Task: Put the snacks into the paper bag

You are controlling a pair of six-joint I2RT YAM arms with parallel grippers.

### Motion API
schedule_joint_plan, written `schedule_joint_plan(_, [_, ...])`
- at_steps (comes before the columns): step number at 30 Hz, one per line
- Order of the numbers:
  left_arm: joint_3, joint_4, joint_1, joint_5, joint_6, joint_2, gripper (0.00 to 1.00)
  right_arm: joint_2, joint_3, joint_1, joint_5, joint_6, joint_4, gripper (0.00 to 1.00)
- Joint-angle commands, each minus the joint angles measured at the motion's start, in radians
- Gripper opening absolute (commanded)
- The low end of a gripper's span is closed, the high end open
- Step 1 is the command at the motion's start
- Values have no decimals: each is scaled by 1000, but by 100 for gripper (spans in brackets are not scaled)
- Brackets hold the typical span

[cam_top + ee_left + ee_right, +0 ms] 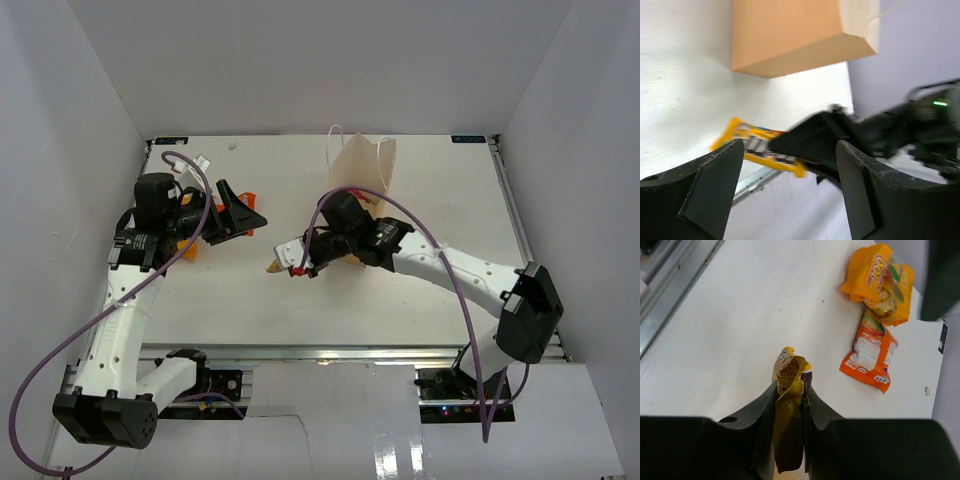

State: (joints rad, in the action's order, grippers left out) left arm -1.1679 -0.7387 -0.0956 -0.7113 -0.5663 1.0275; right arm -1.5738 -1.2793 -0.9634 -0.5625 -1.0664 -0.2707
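Right gripper (790, 385) pinches the yellow crinkly foil packet (788, 365); the tall tan kraft paper bag (365, 165) stands just beyond it, nearer this arm. Left gripper (250, 215) spread, empty.

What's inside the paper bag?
Part of the paper bag's inside shows, with a red-pink packet in it. A yellow snack is outside it, pinched in the right end effector.

The top view is bright and even, lit from above. The table (420, 290) reads flat white, with faint soft shadows under the arms, and glare streaks the glossy sheet (400, 440) at the bottom edge. In the left wrist view, the yellow packet (760, 150) and right arm (900, 130) are smeared with blur, and the paper bag (785, 35) washes out pale at upper right. The right wrist view is sharp: the orange packets (880, 285) are crisp, the fingers (745, 440) near-black.
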Motion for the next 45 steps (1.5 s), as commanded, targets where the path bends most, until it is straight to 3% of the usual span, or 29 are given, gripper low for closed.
schedule_joint_plan(1, [13, -45, -3, 171, 48, 12, 84, 112, -116, 44, -68, 218, -8, 13])
schedule_joint_plan(9, [96, 157, -3, 363, 77, 57, 86, 130, -377, 359, -116, 657, -28, 10])
schedule_joint_plan(14, [106, 269, -3, 444, 144, 103, 86, 159, -367, 462, -7, 707, -36, 11])
schedule_joint_plan(17, [114, 292, -1, 521, 141, 135, 92, 170, -336, 495, 56, 715, -36, 10])
schedule_joint_plan(25, [139, 311, -1, 584, 91, 213, 93, 169, -273, 499, 205, 648, -28, 9])
schedule_joint_plan(26, [139, 311, -1, 596, 85, 221, 93, 166, -267, 500, 216, 642, -32, 12])
schedule_joint_plan(30, [119, 300, 7, 734, 23, 270, 96, 166, -261, 499, 201, 635, -42, 51])
schedule_joint_plan(33, [74, 277, 16, 791, -38, 334, 96, 173, -282, 500, 176, 638, -53, 65])
schedule_joint_plan(39, [-64, 113, 20, 900, -286, 540, 95, 207, -328, 503, 127, 640, -99, 81])
schedule_joint_plan(45, [-205, -25, 22, 874, -588, 756, 93, 281, -262, 520, 116, 634, -101, 83])
